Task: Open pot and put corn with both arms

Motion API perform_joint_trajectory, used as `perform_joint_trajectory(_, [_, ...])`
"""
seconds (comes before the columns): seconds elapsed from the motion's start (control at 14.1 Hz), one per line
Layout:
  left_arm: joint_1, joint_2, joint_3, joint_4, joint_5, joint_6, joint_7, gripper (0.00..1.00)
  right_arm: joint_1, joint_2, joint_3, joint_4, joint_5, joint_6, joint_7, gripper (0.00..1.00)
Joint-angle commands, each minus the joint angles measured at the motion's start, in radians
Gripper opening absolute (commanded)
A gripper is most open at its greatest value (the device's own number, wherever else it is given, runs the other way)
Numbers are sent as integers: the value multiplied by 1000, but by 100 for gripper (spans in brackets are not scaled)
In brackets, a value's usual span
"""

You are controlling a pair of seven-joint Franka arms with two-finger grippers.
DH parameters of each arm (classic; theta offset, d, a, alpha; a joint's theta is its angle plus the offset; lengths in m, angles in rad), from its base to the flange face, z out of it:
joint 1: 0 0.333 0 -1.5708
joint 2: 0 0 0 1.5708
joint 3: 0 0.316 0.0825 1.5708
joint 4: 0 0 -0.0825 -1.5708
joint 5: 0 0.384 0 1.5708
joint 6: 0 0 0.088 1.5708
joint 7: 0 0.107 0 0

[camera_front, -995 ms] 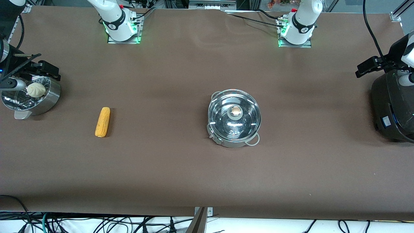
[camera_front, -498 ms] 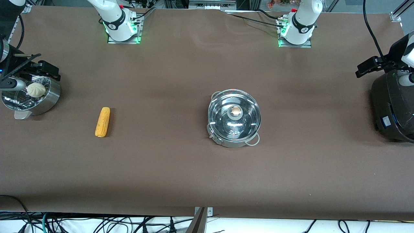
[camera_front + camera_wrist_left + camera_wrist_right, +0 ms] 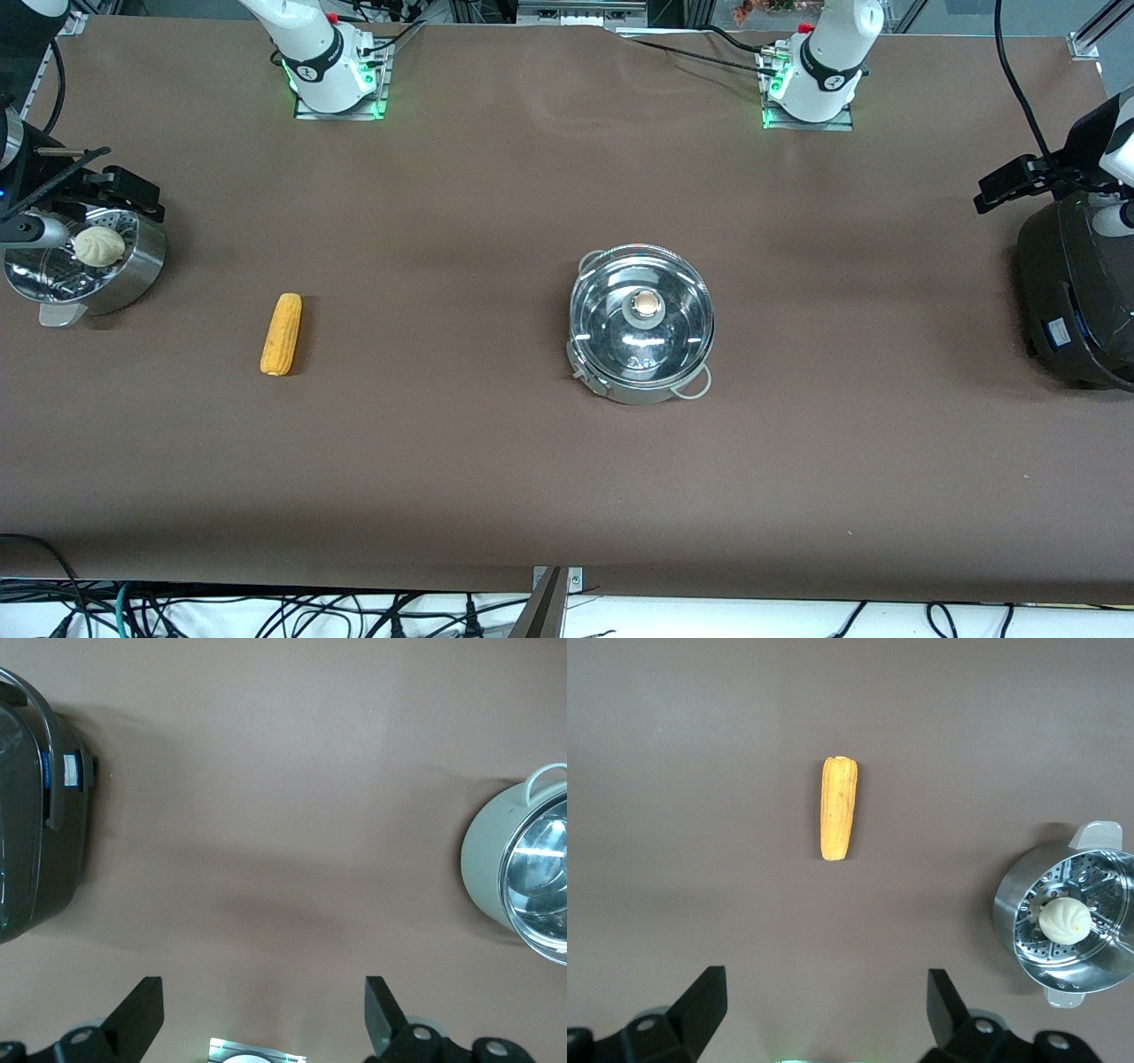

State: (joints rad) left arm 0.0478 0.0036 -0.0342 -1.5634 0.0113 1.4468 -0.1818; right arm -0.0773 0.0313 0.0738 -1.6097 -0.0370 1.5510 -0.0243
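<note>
My long brown-covered table (image 3: pixel 496 461) carries a lidded shiny steel pot (image 3: pixel 641 323) mid-table, a yellow-orange corn cob (image 3: pixel 281 334) and perforated steel steamer (image 3: pixel 84 264) toward my right arm's end, and a big black cooker (image 3: pixel 1076 306) at my left arm's end.

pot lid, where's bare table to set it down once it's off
Bare table lies between the pot and the corn, and between the pot and the black cooker. It is crowded only around the steamer pot.
</note>
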Motion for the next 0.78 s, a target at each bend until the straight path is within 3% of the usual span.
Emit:
perform_joint_trajectory(0.0, [9,35,4,42,-27,-11,24,100,-22,16,3,33,35,18,-5,100])
perform_joint_trajectory(0.28, [7,41,4,94,-25,-22,21,100,-12,36,11,31,35,27,-14,100])
perform_joint_trajectory(0.5, [1,36,-1,97,-25,-25,18,100,-2,146,15,33,35,27,-5,100])
perform_joint_trajectory(0.71, [-5,42,-15,94,-28,-25,5,100,-4,206,12,17,37,133,0,100])
